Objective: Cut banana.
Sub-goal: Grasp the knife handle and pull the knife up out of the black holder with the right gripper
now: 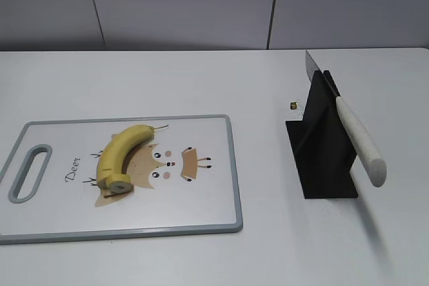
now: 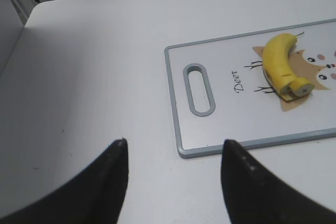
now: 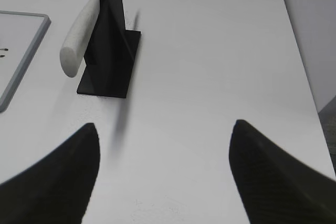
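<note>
The yellow banana [image 1: 120,155] lies on the white cutting board [image 1: 201,212], cut greyish end toward the front, thin stem toward the back; it also shows in the left wrist view [image 2: 281,61]. A knife with a white handle [image 1: 358,142] rests in a black stand [image 1: 322,149], blade pointing up and back; the handle also shows in the right wrist view [image 3: 79,35]. My left gripper [image 2: 173,145] is open and empty over bare table beside the board's handle end. My right gripper [image 3: 165,127] is open and empty, short of the knife stand [image 3: 110,51]. Neither arm shows in the exterior view.
The board [image 2: 220,145] has a grey rim, a handle slot [image 2: 199,88] and a deer drawing. A tiny dark object [image 1: 293,105] lies behind the stand. Grey wall panels run along the table's far edge. The table's right edge shows in the right wrist view.
</note>
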Controlling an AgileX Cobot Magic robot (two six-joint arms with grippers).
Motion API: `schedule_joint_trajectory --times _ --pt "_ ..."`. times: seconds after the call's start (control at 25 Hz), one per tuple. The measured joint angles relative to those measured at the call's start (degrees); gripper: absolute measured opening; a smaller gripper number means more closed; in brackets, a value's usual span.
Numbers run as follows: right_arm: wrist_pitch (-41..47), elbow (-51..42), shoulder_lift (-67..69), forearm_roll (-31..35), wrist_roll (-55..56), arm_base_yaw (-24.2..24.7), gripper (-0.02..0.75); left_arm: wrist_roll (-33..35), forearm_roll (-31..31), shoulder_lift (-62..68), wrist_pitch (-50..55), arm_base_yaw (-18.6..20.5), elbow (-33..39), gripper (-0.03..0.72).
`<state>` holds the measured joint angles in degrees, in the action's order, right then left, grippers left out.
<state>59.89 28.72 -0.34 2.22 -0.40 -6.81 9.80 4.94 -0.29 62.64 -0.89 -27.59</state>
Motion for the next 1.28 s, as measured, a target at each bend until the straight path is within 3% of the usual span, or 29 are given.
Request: schedule_joint_trajectory --times 1.28 --pt "0.0 0.0 0.0 0.0 0.0 0.0 0.58 0.0 0.0 0.0 0.0 0.0 0.0 0.551"
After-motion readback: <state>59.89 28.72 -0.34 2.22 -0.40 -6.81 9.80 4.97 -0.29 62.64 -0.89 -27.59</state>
